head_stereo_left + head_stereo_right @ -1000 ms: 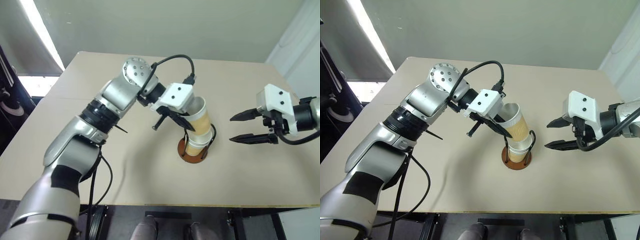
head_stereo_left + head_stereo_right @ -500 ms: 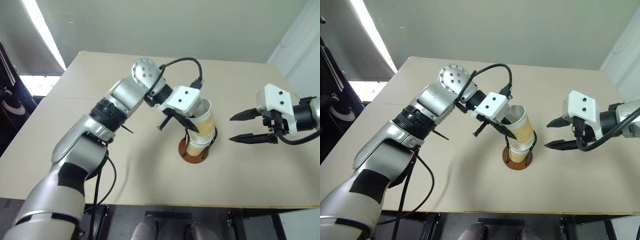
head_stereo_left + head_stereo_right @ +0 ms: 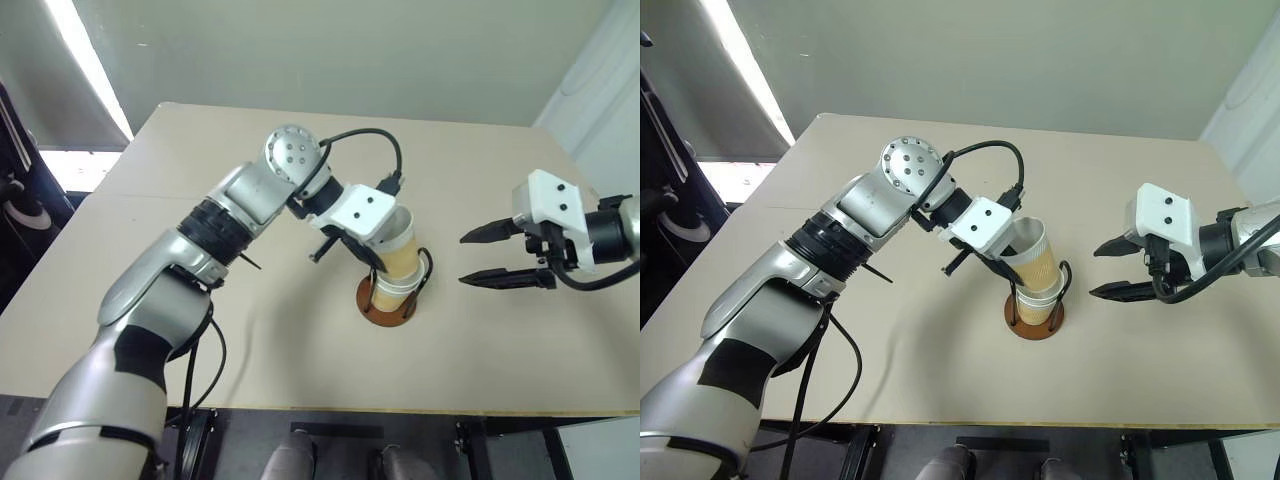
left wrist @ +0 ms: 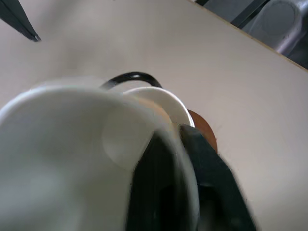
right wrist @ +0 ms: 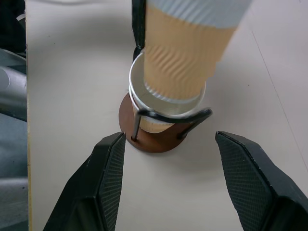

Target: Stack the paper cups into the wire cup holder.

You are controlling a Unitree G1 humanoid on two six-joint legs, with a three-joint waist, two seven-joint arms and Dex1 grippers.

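Note:
The wire cup holder [image 3: 372, 306], a reddish-brown disc with black wire loops, stands mid-table and holds a paper cup [image 3: 398, 291]. A second tan paper cup [image 3: 397, 247] leans a little, its bottom nested in that lower cup. My left gripper [image 3: 374, 258] is shut on this upper cup's rim, one finger inside and one outside the wall, as the left wrist view shows at the fingers [image 4: 207, 183]. My right gripper [image 3: 463, 260] hovers open to the right of the holder, pointing at it and touching nothing. The right wrist view shows both cups [image 5: 180, 53] and the holder's base [image 5: 149, 142].
The beige table [image 3: 250, 340] has free surface all around the holder. Its front edge runs close below the holder, and its right edge lies under my right arm. A dark cable loops over my left wrist.
My left gripper has swung right and lowered the upper cup, which now sits deeper in the cup in the holder and more upright. The right gripper has not moved.

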